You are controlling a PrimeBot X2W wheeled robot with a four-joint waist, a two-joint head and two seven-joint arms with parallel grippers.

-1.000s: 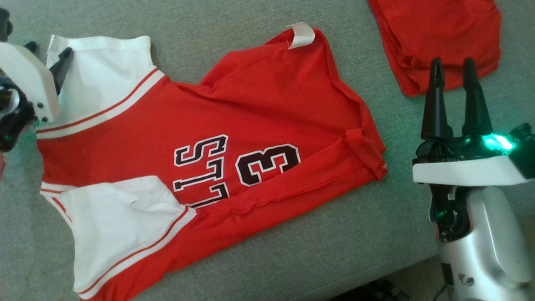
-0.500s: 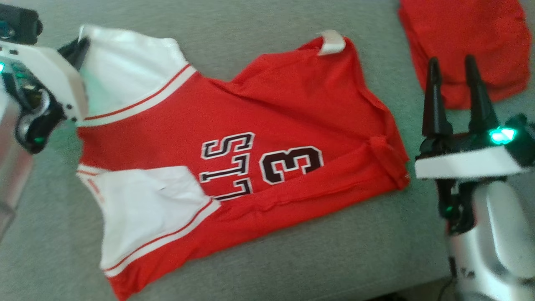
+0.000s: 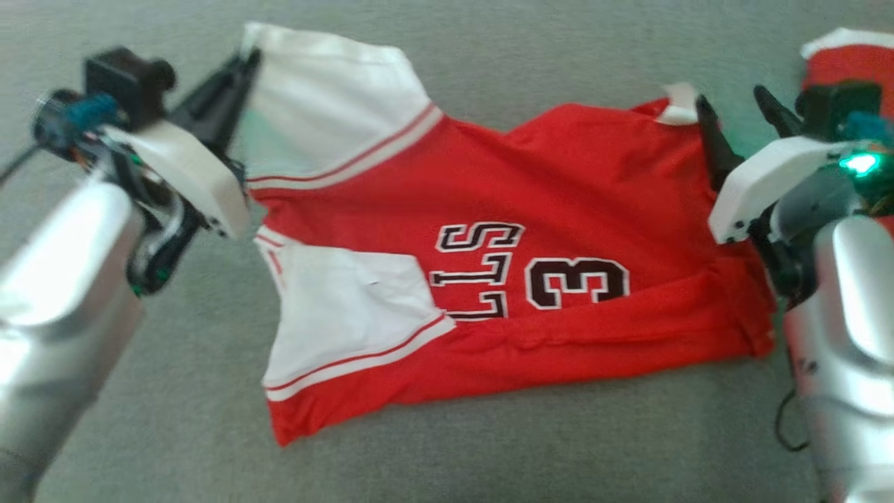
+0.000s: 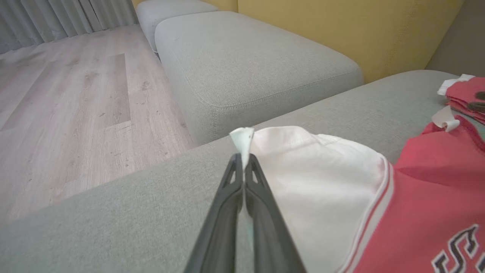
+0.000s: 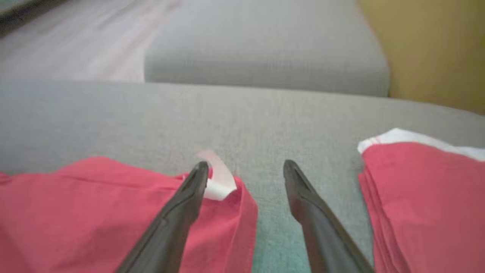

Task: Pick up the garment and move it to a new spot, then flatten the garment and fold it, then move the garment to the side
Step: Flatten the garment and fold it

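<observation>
The red and white shirt (image 3: 559, 202) lies spread out on the grey sofa (image 3: 489, 454). The left claw (image 4: 242, 156) is pinched tight on its white corner. The right claw (image 5: 246, 165) is wide open by the red corner, near a red pile (image 5: 420, 189).
</observation>
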